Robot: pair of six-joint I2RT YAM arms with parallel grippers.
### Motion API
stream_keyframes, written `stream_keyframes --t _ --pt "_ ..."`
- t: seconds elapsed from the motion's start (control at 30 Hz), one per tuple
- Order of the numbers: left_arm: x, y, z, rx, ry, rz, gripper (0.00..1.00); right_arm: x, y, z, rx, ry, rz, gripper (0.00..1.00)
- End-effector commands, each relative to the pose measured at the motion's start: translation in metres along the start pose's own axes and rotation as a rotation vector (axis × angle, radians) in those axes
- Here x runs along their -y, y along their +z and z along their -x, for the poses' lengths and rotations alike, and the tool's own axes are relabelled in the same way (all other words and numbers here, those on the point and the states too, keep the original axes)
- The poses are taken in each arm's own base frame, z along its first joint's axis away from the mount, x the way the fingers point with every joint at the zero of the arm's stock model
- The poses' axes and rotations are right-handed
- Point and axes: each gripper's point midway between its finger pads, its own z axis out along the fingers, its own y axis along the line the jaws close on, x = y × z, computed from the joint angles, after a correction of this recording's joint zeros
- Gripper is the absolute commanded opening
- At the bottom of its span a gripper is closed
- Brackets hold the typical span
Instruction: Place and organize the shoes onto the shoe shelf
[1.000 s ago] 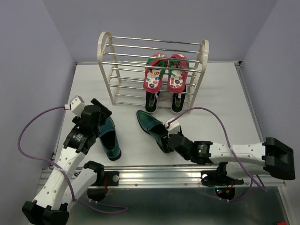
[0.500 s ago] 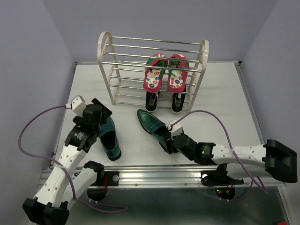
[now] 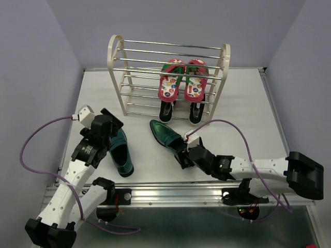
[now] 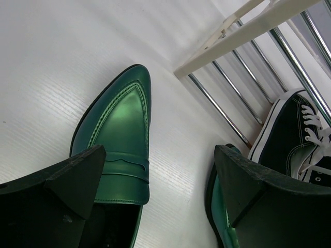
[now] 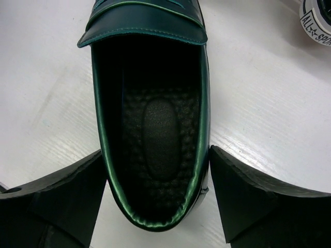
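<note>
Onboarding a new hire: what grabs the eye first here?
Red flip-flops with colourful printed footbeds sit on the right of the cream-framed rack of metal rods. Two glossy dark-green loafers lie on the white table before it; the right gripper straddles one loafer's heel, the left gripper hovers open over the other.

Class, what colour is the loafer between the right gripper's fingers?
The pointed glossy loafer is dark green with a black insole; right wrist view shows it best.
</note>
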Motion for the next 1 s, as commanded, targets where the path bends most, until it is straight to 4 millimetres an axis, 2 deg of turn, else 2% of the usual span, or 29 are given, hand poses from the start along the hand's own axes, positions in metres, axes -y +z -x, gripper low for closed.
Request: stream_keyframes --t 0.0,0.13,0.23,0.4,0.43,0.5,0.53,0.63,0.73,0.77,0.83,0.87,0.97 --pt "-0.006 0.003 0.006 0.039 -0.007 0.027 0.99 -0.006 0.005 0.038 0.099 0.063 -0.003 0.84" --pt "-0.007 0.003 0.006 0.038 -0.003 0.033 0.99 -0.007 0.007 0.042 0.101 0.05 -0.006 0.85" --pt "-0.006 0.004 0.006 0.039 -0.003 0.034 0.99 -0.007 0.01 0.041 0.095 0.043 -0.015 0.8" --pt "-0.007 0.004 0.007 0.042 -0.001 0.038 0.99 -0.007 0.014 0.038 0.08 0.054 -0.015 0.42" --pt "-0.007 0.003 0.007 0.043 -0.002 0.037 0.99 -0.009 0.013 0.037 0.076 0.049 -0.003 0.28" --pt "-0.007 0.003 0.007 0.042 -0.001 0.035 0.99 -0.008 0.011 0.039 0.084 0.052 -0.003 0.13" --pt "-0.006 0.003 0.008 0.045 -0.004 0.034 0.99 -0.008 0.01 0.041 0.09 0.04 0.0 0.01" --pt "-0.006 0.003 0.007 0.043 -0.002 0.034 0.99 -0.008 0.003 0.053 0.121 0.026 0.014 0.01" --pt "-0.006 0.003 0.009 0.047 -0.004 0.031 0.99 -0.011 -0.013 0.083 0.197 0.012 0.058 0.01" --pt "-0.005 0.002 0.009 0.05 -0.005 0.028 0.99 -0.015 -0.024 0.101 0.243 0.012 0.091 0.01" --pt "-0.005 0.002 0.009 0.049 -0.004 0.026 0.99 -0.023 -0.036 0.118 0.281 -0.004 0.154 0.01" --pt "-0.005 0.002 0.01 0.052 -0.007 0.025 0.99 -0.025 -0.049 0.138 0.332 0.01 0.179 0.01" --pt "-0.004 0.001 0.011 0.056 -0.008 0.02 0.99 -0.034 -0.069 0.161 0.382 -0.001 0.257 0.01"
